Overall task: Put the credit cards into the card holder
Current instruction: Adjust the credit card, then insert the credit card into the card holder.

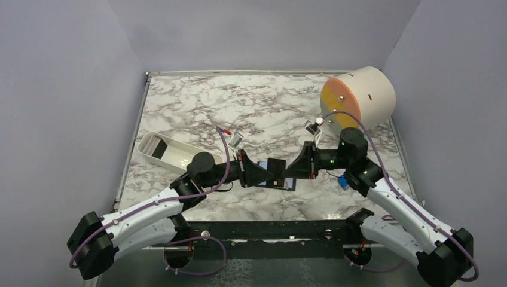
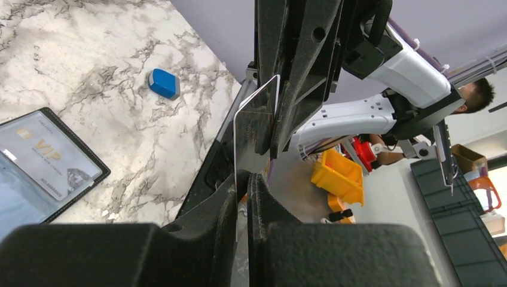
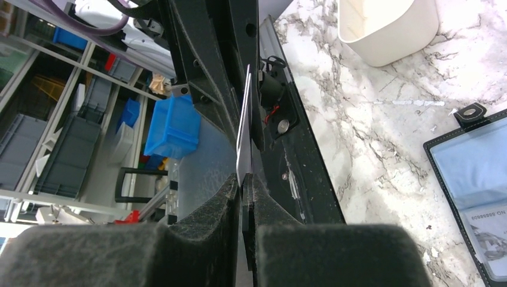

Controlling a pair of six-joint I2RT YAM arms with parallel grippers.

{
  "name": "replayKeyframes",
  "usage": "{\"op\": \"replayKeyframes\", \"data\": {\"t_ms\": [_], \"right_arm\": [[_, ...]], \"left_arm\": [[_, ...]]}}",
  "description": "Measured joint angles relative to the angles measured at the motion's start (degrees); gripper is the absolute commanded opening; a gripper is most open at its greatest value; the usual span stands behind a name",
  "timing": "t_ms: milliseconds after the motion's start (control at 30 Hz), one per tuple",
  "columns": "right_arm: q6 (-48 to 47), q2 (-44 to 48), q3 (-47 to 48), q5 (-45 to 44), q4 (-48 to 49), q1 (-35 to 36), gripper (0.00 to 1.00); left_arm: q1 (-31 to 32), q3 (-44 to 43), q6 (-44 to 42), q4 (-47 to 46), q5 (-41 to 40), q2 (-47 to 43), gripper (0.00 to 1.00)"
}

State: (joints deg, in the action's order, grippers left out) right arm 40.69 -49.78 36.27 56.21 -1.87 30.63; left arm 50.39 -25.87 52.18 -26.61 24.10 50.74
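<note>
We see one credit card (image 2: pixel 254 128) mid-frame, left gripper (image 2: pixel 248 179) and right gripper (image 3: pixel 242 182) both clamped on opposite ends. Card holder (image 3: pixel 478 161) lies open on the worktop (image 3: pixel 382 119), frame right. Card looks thin, stiff, slick: pinch the flat faces near an end.

card holder (image 2: pixel 48 161) cut off at lower right, white tray (image 3: pixel 388 30) cropped at upper right, credit card (image 3: pixel 244 125) edge-on, face hidden, lower end buried in right tool (image 3: pixel 242 182)
</note>
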Motion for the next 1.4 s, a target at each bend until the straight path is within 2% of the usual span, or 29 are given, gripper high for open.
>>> {"op": "replayKeyframes", "data": {"t_ms": [167,267,733,1133,1400], "right_arm": [[0.48,0.04,-0.02,0.02,0.26,-0.02,0.01],[0.68,0.17,-0.02,-0.04,0.24,-0.02,0.01],[-2.73,2.67,0.22,-7.78,-6.54,0.0,0.01],[-6.47,2.38,1.29,-19.63,-15.02,0.0,0.01],[-8.37,-1.68,1.27,-27.74,-19.43,0.0,0.01]], "left_arm": [[-1.95,0.26,1.11,-0.81,1.73,-0.28,0.07],[-2.71,0.28,1.4,-1.07,2.73,-0.55,0.0],[-4.92,1.4,0.61,-0.74,3.37,-2.19,0.0],[-6.93,5.18,1.62,0.31,0.72,-3.89,0.0],[-7.32,5.64,4.17,-0.79,-0.79,-1.11,0.0]]}}
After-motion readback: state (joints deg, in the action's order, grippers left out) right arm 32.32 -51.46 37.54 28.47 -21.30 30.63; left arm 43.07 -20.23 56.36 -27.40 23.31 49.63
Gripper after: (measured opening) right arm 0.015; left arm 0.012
